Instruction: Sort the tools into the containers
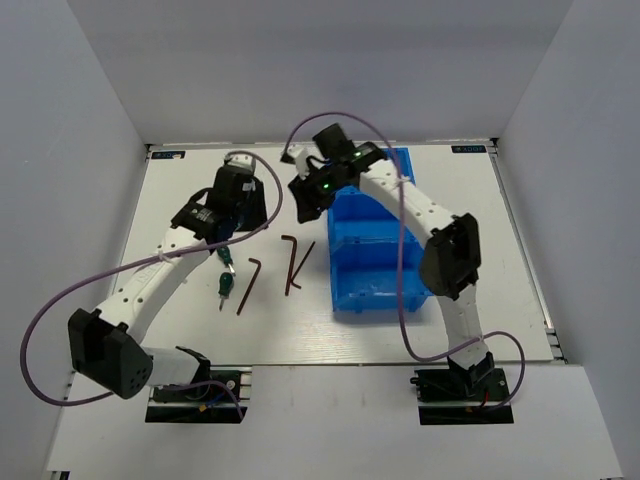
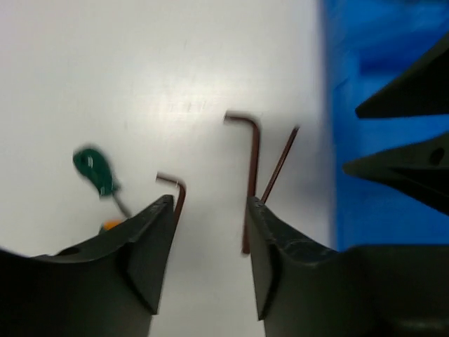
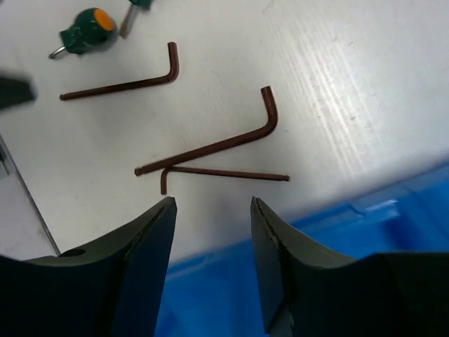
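Note:
Three dark brown hex keys lie on the white table left of the blue bin [image 1: 380, 250]: one [image 1: 247, 285] apart, two [image 1: 293, 262] crossing. Two green-handled screwdrivers [image 1: 224, 275] lie further left. My left gripper [image 1: 243, 203] is open and empty above the table behind the tools; in the left wrist view [image 2: 210, 203] the single key [image 2: 181, 198] and the crossing pair [image 2: 252, 168] show past its tips. My right gripper [image 1: 308, 200] is open and empty at the bin's far left corner; in the right wrist view [image 3: 212, 203] it hovers over the bin's edge [image 3: 337, 232], the pair of keys [image 3: 217, 146] just beyond.
Purple cables loop from both arms over the table. White walls enclose the table on three sides. The right gripper's dark fingers [image 2: 407, 140] show at the right of the left wrist view, over the bin [image 2: 372, 84]. A green screwdriver [image 3: 88, 29] lies at the right wrist view's top left.

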